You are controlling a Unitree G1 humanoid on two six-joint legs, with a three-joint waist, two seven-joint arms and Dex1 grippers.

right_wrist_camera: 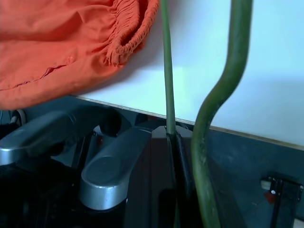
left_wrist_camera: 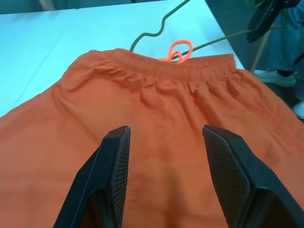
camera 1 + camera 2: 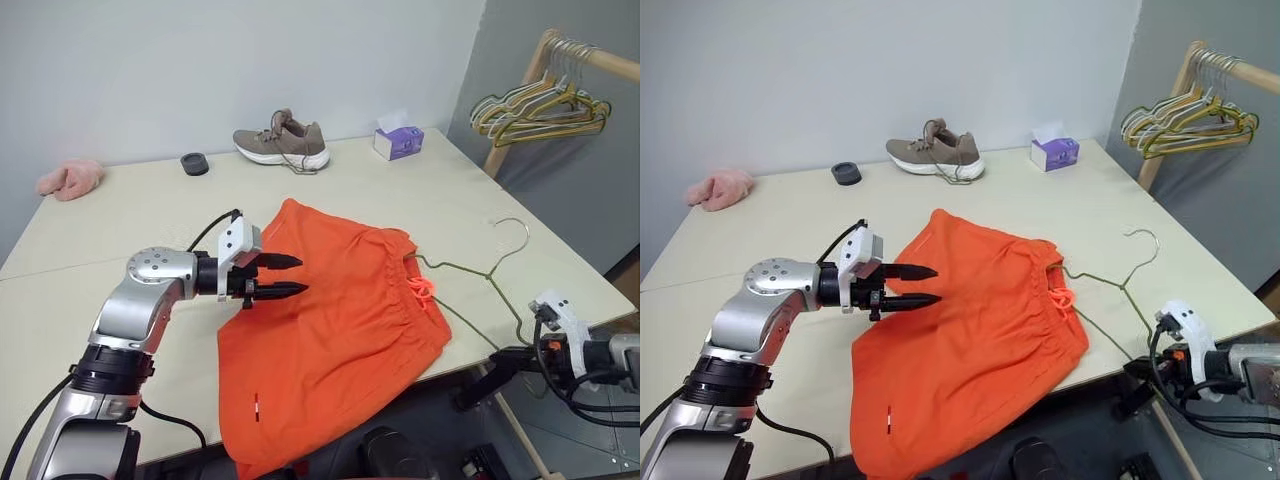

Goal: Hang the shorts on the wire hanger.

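shorts flat on tabletop, right claw clamped on hanger wire

the shorts [image 3: 335,330] lie spread on the tabletop [image 3: 120,220], waistband toward the right edge, lower hem hanging off the near edge. the drawstring [image 3: 425,291] is bunched at the middle of the waistband.

the hanger [image 3: 480,275] lies on the tabletop just right of the waistband, hook pointing to the far side. one wire end runs under the waistband by the drawstring; the near corner sticks out past the tabletop edge.

left claw [image 3: 288,276] hovers over the left part of the shorts, pointing right, fingers [image 2: 114,166] moderately spread with orange cloth showing between them; nothing gripped.

right claw [image 3: 500,358] sits off the tabletop edge at the hanger's near corner, fingers pinched tight on the thin straight wire; the wavy wire passes beside it in the right wrist view.

far side of tabletop: a shoe [image 3: 282,143], a small black round thing [image 3: 195,164], a purple tissue box [image 3: 398,142], a pink fuzzy cloth [image 3: 70,179] at the left. a bunch of hangers [image 3: 540,108] hangs on a wooden rail beyond the right edge.
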